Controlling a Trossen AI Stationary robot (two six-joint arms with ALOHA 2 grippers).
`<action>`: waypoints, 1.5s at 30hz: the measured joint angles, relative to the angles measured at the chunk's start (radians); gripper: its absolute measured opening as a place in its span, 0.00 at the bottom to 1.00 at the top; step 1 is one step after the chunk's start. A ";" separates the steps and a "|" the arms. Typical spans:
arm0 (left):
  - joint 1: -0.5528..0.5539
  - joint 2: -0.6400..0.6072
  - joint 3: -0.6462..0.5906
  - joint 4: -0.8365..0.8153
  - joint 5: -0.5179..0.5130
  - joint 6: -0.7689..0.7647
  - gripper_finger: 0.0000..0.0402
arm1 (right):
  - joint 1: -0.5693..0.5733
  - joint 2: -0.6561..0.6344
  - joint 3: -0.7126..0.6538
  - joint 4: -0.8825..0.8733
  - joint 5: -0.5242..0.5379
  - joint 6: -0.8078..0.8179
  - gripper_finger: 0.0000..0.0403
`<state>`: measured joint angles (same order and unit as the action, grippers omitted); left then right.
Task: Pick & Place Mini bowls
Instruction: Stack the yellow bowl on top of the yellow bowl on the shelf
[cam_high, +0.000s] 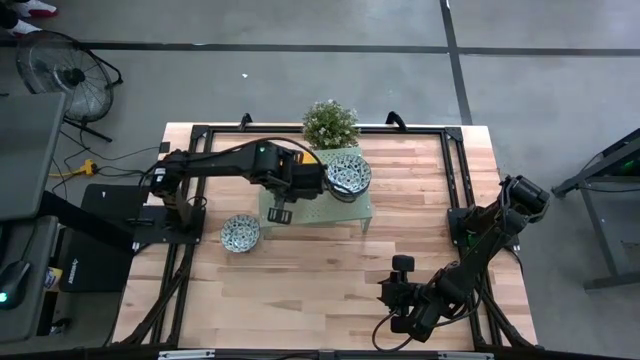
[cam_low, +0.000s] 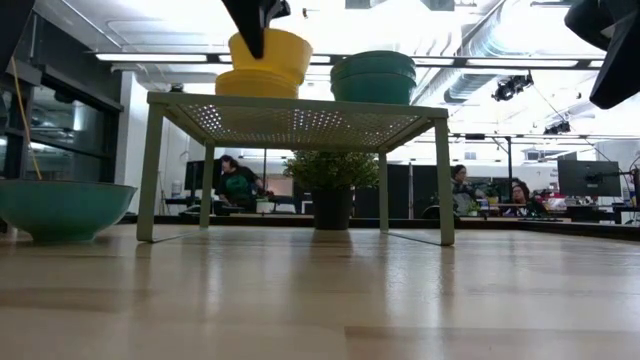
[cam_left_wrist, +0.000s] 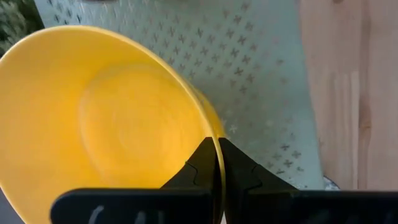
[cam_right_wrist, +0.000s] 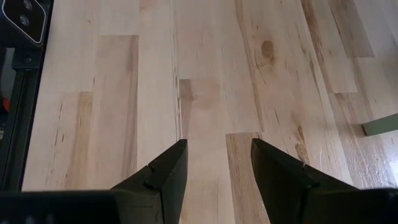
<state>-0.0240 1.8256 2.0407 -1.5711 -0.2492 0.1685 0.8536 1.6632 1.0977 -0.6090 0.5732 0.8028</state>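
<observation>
While pinching yellow bowl (cam_left_wrist: 106, 118), left claw (cam_left_wrist: 217, 163) hovers.

Yellow bowls: I see plain bright yellow shallow mini bowls (cam_low: 263, 66) stacked upright on the pale green perforated rack; my left claw (cam_left_wrist: 217, 163) pinches the top bowl's rim.
Patterned stack: blue-green patterned white bowls (cam_high: 348, 175) nested beside them on the rack.
Single patterned bowl (cam_high: 240, 233): upright on the wooden worktop beside the rack.

Around your table you have a grey concrete floor (cam_high: 300, 25) crossed by dark lines, with a floor fan (cam_high: 62, 75) at its corner. Beyond it, long ceiling lights (cam_low: 160, 57), exposed ducts (cam_low: 480, 60) and seated people (cam_low: 236, 185) at desks.
</observation>
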 joint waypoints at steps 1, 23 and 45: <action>0.002 -0.007 -0.014 0.003 -0.001 -0.002 0.00 | 0.000 0.000 0.000 0.000 0.000 0.000 0.41; 0.005 -0.060 -0.114 0.000 -0.042 -0.019 0.00 | 0.000 0.000 0.000 0.001 0.005 0.002 0.41; 0.005 -0.059 -0.113 0.000 -0.104 0.012 0.12 | 0.000 0.000 0.000 0.001 0.006 0.001 0.41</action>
<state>-0.0189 1.7664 1.9278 -1.5709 -0.3530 0.1800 0.8536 1.6634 1.0977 -0.6083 0.5793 0.8036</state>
